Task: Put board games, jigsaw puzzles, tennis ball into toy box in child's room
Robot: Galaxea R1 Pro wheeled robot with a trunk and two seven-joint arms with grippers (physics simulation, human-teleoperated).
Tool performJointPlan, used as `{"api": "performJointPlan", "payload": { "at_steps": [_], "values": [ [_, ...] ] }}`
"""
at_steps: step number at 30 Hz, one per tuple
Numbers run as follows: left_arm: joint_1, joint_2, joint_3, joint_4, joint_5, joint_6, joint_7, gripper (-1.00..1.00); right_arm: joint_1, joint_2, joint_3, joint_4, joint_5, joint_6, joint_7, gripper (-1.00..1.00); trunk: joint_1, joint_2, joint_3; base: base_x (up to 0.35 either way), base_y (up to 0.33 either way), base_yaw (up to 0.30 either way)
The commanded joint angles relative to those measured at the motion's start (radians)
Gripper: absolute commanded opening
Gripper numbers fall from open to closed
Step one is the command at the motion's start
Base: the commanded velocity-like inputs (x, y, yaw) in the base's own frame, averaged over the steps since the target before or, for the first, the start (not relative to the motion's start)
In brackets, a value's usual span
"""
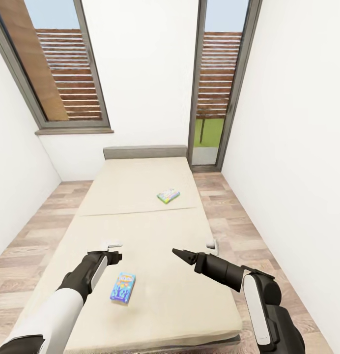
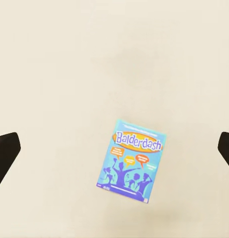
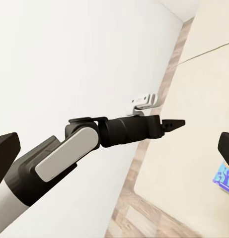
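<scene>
We are hovering the wide-open, empty left tool [image 1: 112, 255] over the Balderdash box [image 1: 123, 287] on the bed [image 1: 155, 300], needing to descend and grip; right tool [image 1: 180, 254] also wide open.

Both arms reach forward, bent at the elbow. The left gripper [image 1: 112, 250] points downward, and in the left wrist view its two dark fingertips [image 2: 5, 151] stand far apart. The right gripper [image 1: 182, 254] points inward toward the left arm, with its fingers far apart, holding nothing.
</scene>
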Motion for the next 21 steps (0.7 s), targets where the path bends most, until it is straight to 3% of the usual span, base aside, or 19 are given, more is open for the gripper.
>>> {"api": "performJointPlan", "payload": {
  "at_steps": [1, 21],
  "values": [
    [-0.001, 0.000, 0.001, -0.002, 0.000, 0.005, 0.002, 1.00, -0.001, 0.001, -0.002, 0.000, 0.003, 0.004, 0.005, 1.00, 0.001, -0.002, -0.004, 0.000, 0.000, 0.000],
    [-0.001, 0.000, 0.000, -0.002, -0.002, 0.005, 0.000, 1.00, -0.001, 0.001, -0.005, 0.000, 0.005, 0.004, 0.006, 1.00, 0.001, -0.002, -0.037, 0.000, 0.000, 0.000]
  ]
}}
